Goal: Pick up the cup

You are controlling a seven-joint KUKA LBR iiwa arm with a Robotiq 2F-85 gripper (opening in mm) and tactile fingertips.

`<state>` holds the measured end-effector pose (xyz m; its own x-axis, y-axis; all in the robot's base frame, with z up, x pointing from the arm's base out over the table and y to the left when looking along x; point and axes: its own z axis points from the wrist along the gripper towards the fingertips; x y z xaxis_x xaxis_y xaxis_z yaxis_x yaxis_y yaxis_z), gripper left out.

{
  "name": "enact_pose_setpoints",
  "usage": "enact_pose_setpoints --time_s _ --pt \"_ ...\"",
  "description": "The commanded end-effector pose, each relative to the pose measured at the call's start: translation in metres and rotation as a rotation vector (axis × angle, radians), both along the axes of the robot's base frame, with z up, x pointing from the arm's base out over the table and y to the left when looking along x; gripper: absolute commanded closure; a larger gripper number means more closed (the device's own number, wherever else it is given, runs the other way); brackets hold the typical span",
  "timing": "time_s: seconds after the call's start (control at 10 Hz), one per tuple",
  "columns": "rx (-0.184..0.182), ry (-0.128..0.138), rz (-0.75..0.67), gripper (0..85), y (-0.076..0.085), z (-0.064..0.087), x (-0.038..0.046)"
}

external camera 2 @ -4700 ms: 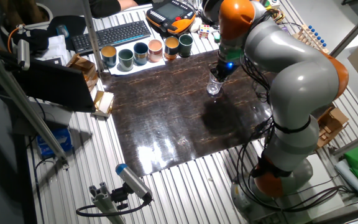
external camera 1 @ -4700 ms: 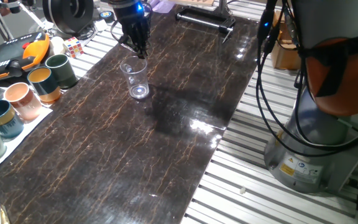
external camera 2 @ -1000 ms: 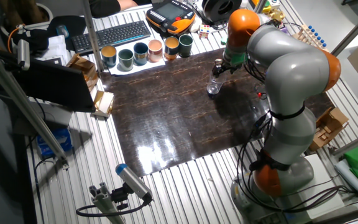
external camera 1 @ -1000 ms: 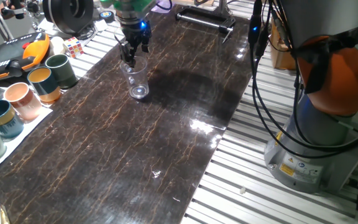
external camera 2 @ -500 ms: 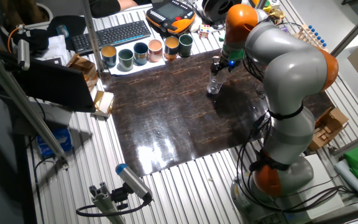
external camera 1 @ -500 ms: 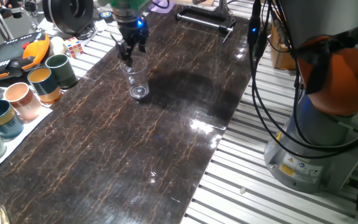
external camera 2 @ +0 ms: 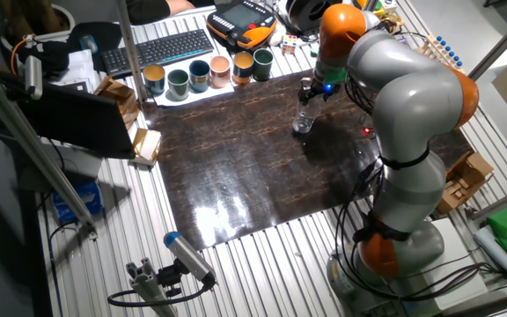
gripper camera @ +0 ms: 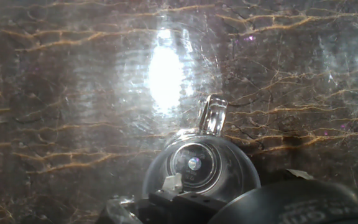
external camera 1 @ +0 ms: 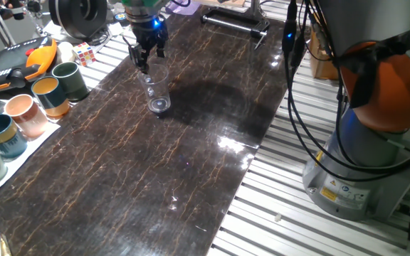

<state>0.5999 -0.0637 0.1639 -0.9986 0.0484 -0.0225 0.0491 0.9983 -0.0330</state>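
The clear plastic cup (external camera 1: 156,88) stands upright on the dark marbled surface (external camera 1: 191,163), toward its far left part, well apart from the row of coloured mugs (external camera 1: 45,96) on the left edge. In the other fixed view the cup (external camera 2: 303,121) sits just below the arm's orange wrist. The claw (external camera 1: 146,60) hangs directly over the cup's rim, fingers pointing down and wide apart, with nothing between them; its tips look level with the rim or just above it, though the clear plastic makes contact hard to judge. In the hand view the cup (gripper camera: 199,167) shows from above, low in the picture, its shiny round base visible through the open mouth, and one finger (gripper camera: 211,116) reaches down at the near side of the rim.

The step in hand looks like the final descent and alignment before the grasp; the cup has not left the surface. The next move likely calls for lowering so that one finger goes inside the wall and the other outside, then closing gently, since thin plastic may flex or slip, and lifting straight up.
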Motion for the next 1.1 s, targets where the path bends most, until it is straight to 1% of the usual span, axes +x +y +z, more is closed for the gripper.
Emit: enact_pose_setpoints --time_s 0.0,0.2,0.3,0.4,0.5,0.6,0.7,0.8,1.0 --pt "-0.004 0.004 0.003 5.3 -0.002 0.003 0.0014" --pt "0.002 0.024 0.015 5.3 -0.003 0.005 0.0026" --pt "-0.003 0.06 -0.017 5.3 -0.003 0.005 0.0026" --pt "-0.006 0.086 -0.05 5.3 -0.003 0.005 0.0026" --pt "-0.007 0.105 -0.083 5.3 -0.003 0.005 0.0026" --pt "-0.009 0.118 -0.11 5.3 -0.003 0.005 0.0026" --pt "-0.016 0.12 -0.121 5.3 -0.003 0.005 0.0026" --pt "-0.008 0.114 -0.122 5.3 -0.003 0.005 0.0026" --pt "0.006 0.097 -0.113 7.0 -0.01 -0.008 0.0082"
